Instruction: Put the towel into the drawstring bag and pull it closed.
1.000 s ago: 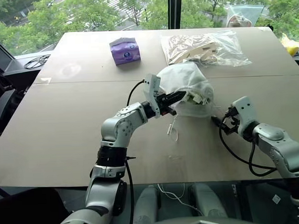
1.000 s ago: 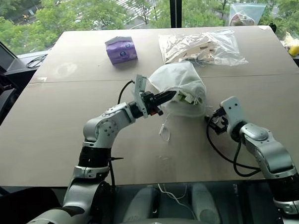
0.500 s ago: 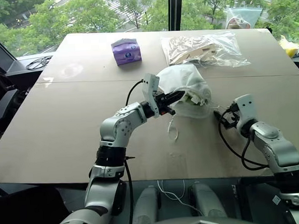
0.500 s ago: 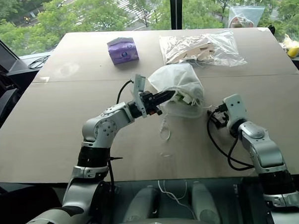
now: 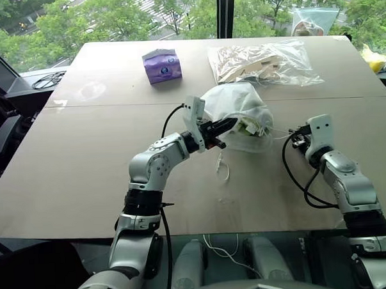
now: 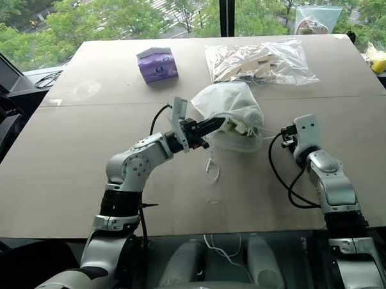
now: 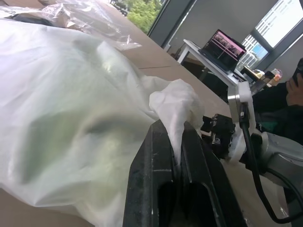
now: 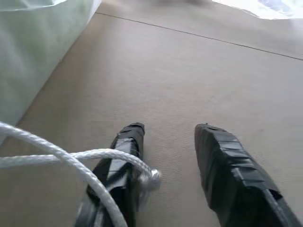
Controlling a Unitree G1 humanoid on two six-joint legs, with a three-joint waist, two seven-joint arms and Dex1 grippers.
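Note:
The white drawstring bag point(image 5: 239, 104) lies bulging in the middle of the table. The towel point(image 7: 66, 127) shows as a pale green tint through its thin fabric. My left gripper point(image 7: 176, 127) is shut on a fold of the bag's gathered mouth, reaching in from the left point(image 5: 229, 124). To the right of the bag, my right gripper point(image 8: 168, 130) stands open just above the table. The white cord point(image 8: 71, 158) is draped over one of its fingers point(image 8: 124, 151), with a knot at that finger's inner edge. The cord point(image 5: 280, 136) runs from the bag's mouth to this gripper. A second cord loop point(image 5: 223, 170) hangs down in front of the bag.
A purple tissue box point(image 5: 162, 64) stands at the back left. A clear plastic bag with beige contents point(image 5: 263, 61) lies right behind the drawstring bag. Black cables point(image 5: 46, 79) lie off the table's far left corner. Bare tabletop point(image 5: 85, 162) spreads to the left and front.
My right gripper has moved forward and to the right, away from the bag's mouth, with the cord now stretched between them. The left gripper has held still on the bag.

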